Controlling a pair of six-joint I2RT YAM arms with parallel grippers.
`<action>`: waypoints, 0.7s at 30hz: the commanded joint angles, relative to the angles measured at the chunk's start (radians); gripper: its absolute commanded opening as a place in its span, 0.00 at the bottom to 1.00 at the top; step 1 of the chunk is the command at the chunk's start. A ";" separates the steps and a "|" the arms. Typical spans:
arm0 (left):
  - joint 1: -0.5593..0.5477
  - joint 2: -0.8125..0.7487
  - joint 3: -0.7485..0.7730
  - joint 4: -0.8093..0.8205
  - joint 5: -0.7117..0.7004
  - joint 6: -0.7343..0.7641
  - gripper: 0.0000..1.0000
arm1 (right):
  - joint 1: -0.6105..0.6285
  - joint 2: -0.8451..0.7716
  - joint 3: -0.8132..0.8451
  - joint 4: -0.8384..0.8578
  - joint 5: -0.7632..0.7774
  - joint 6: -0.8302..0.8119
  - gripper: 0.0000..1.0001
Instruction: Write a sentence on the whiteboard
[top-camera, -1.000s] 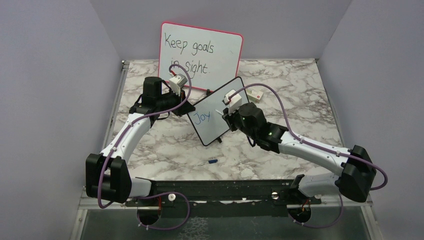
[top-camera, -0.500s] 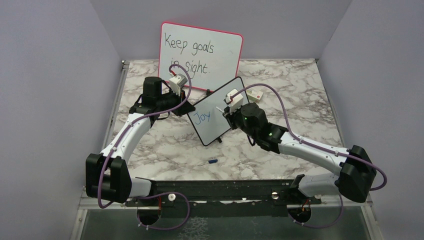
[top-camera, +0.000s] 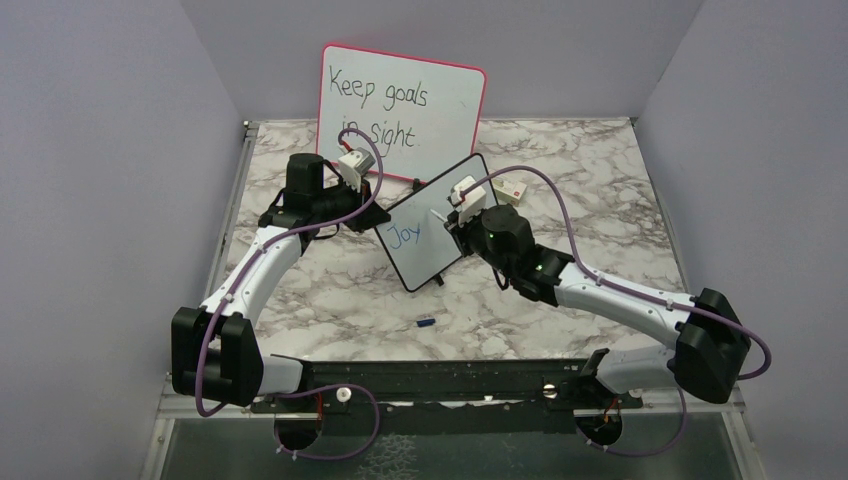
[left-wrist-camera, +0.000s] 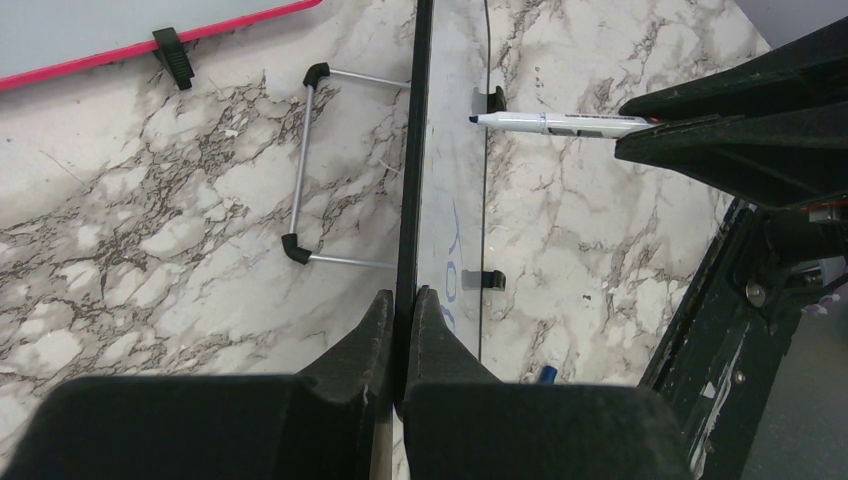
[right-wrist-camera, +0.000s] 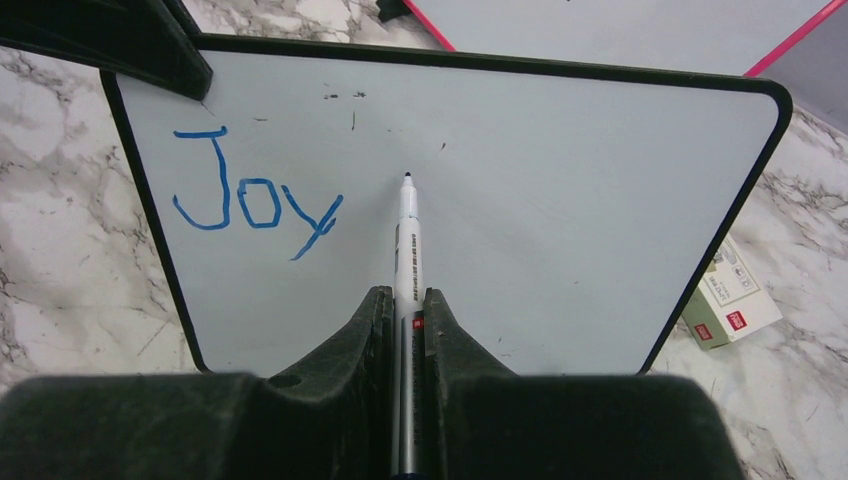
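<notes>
The black-framed whiteboard (top-camera: 430, 225) stands tilted on the marble table. My left gripper (left-wrist-camera: 402, 300) is shut on its near left edge, one finger on each face. Of the sentence, only the blue word "Joy" (right-wrist-camera: 255, 205) shows, at the board's left. My right gripper (right-wrist-camera: 403, 300) is shut on a white marker (right-wrist-camera: 406, 240) that points at the board. The marker's dark tip sits just right of "Joy", at the board's surface; whether it touches I cannot tell. In the left wrist view the marker (left-wrist-camera: 560, 123) reaches the board from the right.
A larger pink-framed whiteboard (top-camera: 400, 110) with black handwriting leans against the back wall. A small white box (top-camera: 508, 190) lies behind the black-framed board. A blue cap (top-camera: 425, 322) lies on the table in front. A wire stand (left-wrist-camera: 305, 170) props the board from behind.
My right gripper has edged slightly toward the back with the marker. The left arm and the board have stayed still.
</notes>
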 joint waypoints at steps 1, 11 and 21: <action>-0.009 0.035 -0.015 -0.080 -0.107 0.056 0.00 | -0.004 0.016 0.031 0.037 0.004 -0.012 0.00; -0.009 0.037 -0.015 -0.079 -0.105 0.055 0.00 | -0.011 0.019 0.037 0.058 0.018 -0.013 0.00; -0.009 0.040 -0.014 -0.080 -0.105 0.055 0.00 | -0.020 0.030 0.042 0.084 0.049 -0.012 0.00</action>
